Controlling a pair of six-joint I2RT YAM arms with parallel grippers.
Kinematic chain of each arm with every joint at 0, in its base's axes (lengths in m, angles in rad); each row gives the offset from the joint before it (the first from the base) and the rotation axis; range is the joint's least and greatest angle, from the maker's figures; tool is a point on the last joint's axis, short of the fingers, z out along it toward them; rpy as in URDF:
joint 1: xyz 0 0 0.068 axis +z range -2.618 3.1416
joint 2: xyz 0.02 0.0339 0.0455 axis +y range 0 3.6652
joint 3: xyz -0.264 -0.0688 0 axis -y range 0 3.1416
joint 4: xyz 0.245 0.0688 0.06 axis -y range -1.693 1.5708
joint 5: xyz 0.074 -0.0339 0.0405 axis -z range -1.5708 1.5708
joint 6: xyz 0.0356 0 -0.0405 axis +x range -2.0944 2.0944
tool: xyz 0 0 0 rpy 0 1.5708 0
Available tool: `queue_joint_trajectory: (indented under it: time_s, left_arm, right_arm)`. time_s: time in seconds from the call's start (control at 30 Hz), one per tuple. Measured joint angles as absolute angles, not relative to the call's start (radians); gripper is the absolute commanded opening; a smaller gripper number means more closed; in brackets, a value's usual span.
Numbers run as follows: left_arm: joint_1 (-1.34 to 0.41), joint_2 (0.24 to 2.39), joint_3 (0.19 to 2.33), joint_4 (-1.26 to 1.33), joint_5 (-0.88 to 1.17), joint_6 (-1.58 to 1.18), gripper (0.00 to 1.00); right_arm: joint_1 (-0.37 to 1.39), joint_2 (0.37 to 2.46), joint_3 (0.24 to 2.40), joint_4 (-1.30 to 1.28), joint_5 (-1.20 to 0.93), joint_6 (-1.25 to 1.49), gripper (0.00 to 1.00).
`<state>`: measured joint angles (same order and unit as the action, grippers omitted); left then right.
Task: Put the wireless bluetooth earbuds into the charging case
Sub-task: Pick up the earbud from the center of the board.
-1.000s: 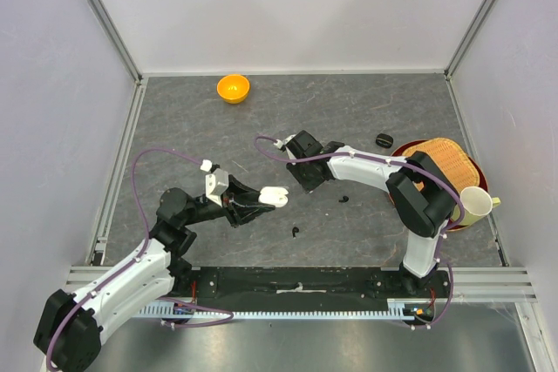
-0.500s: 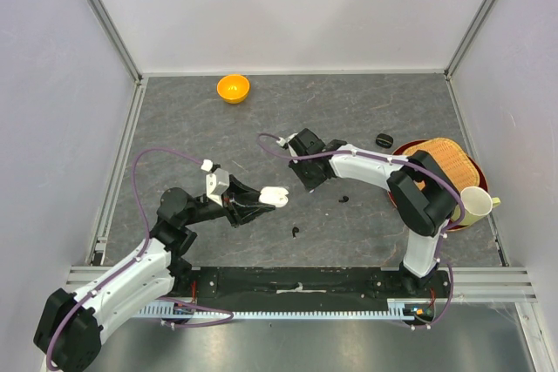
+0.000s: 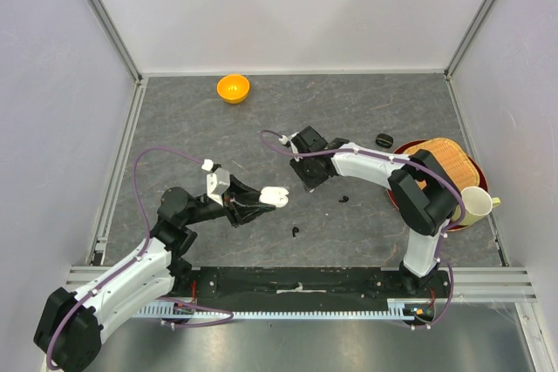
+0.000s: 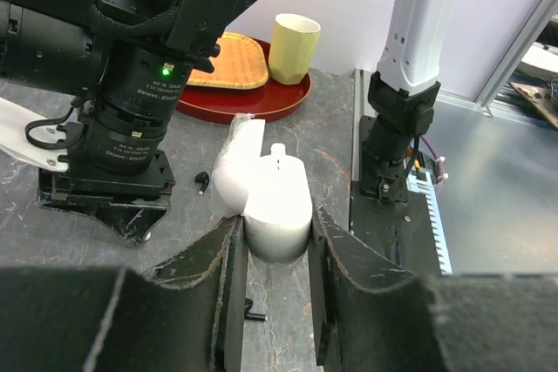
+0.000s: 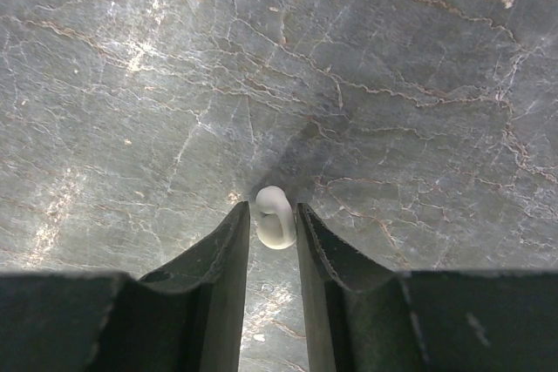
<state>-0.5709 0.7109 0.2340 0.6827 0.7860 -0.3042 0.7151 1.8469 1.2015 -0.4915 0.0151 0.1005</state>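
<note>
My left gripper [image 4: 275, 237] is shut on a white charging case [image 4: 277, 202], held off the table with its lid [image 4: 237, 163] hinged open; from above the case [image 3: 275, 196] sticks out of the fingers. My right gripper [image 5: 273, 226] points straight down at the table, its fingers pressed close on either side of a white earbud [image 5: 275, 215] that lies on the surface. Two black earbuds lie loose, one [image 3: 343, 199] by the right arm and one [image 3: 296, 233] nearer the front. A glossy black case [image 3: 384, 139] sits beside the red tray.
An orange bowl [image 3: 233, 88] stands at the back left. At the right, a red tray [image 3: 397, 196] carries a woven basket [image 3: 445, 158] and a yellow cup [image 3: 472, 205]. The right arm's base post [image 4: 403, 84] rises well to the right and front of the held case.
The right wrist has crept slightly to the right and back. The left arm and its white case have stayed put.
</note>
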Motion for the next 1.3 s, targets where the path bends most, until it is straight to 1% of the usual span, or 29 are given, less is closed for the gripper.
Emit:
queue_joint_trajectory:
  time_s: [0.1, 0.5, 0.73, 0.9, 1.07, 1.3]
  left_arm:
    - [-0.571, 0.711, 0.234, 0.683, 0.786, -0.304, 0.02]
    - [-0.571, 0.712, 0.234, 0.683, 0.786, -0.304, 0.02]
    - [-0.571, 0.714, 0.234, 0.683, 0.786, -0.304, 0.02]
    - [-0.571, 0.714, 0.234, 0.683, 0.786, -0.304, 0.02]
    - [-0.571, 0.715, 0.234, 0.683, 0.786, -0.304, 0.02]
    - [-0.571, 0.719, 0.234, 0.683, 0.786, -0.304, 0.02]
  right_arm:
    - [0.709, 1.846, 1.201, -0.492, 0.012, 0.103, 0.39]
    - [0.682, 1.824, 1.196, -0.489, -0.046, 0.116, 0.38]
    - [0.665, 1.817, 1.176, -0.485, -0.052, 0.130, 0.42]
    - [0.622, 1.760, 1.147, -0.462, -0.081, 0.163, 0.46]
    - [0.569, 1.700, 1.126, -0.411, -0.144, 0.193, 0.47]
    - [0.517, 1.697, 1.070, -0.389, -0.180, 0.221, 0.46]
